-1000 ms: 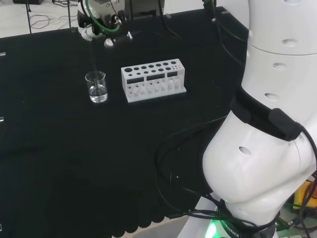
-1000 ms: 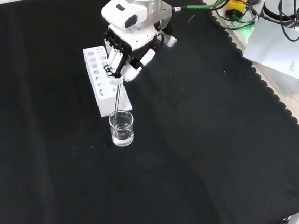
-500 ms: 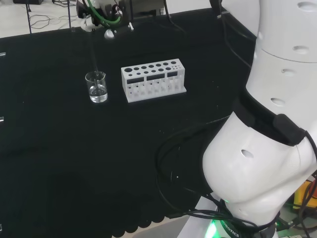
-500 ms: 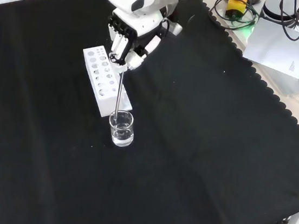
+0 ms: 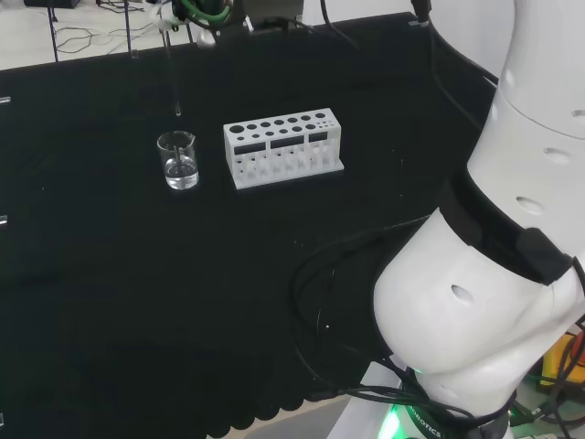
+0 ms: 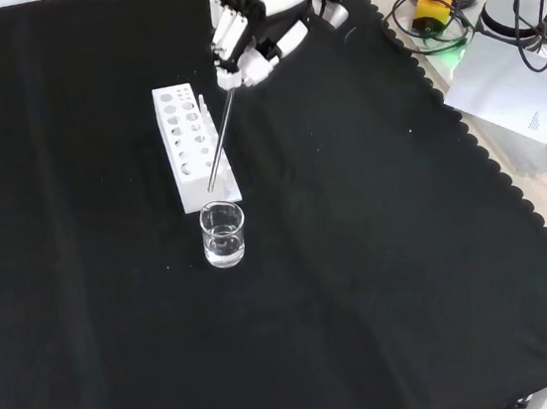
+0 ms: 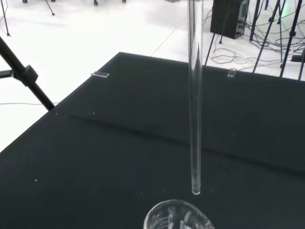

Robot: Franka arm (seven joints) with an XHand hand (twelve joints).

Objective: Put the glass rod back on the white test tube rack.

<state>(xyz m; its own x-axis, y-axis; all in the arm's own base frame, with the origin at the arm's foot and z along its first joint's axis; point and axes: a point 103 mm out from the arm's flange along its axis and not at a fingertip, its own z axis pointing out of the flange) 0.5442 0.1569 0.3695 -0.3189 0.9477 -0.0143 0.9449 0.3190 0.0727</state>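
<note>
glass rod (image 6: pixel 220 143) hangs upright, pinched in the hand's (image 6: pixel 245 31) curled fingers, tip just clear above the beaker (image 6: pixel 221 234). carry it sideways level, line the tip over a hole in the white rack (image 6: pixel 189 144), then lower straight.

Hand (image 6: pixel 247 32): risen toward top of front frame, now at upper edge; fingers curled round rod as before. Glass rod (image 6: pixel 220 140): lifted clear of beaker (image 6: pixel 221 234); lower tip, earlier inside the glass, now above the rim, near upper left of head frame. In front frame, tip now just above beaker's rim.
</note>
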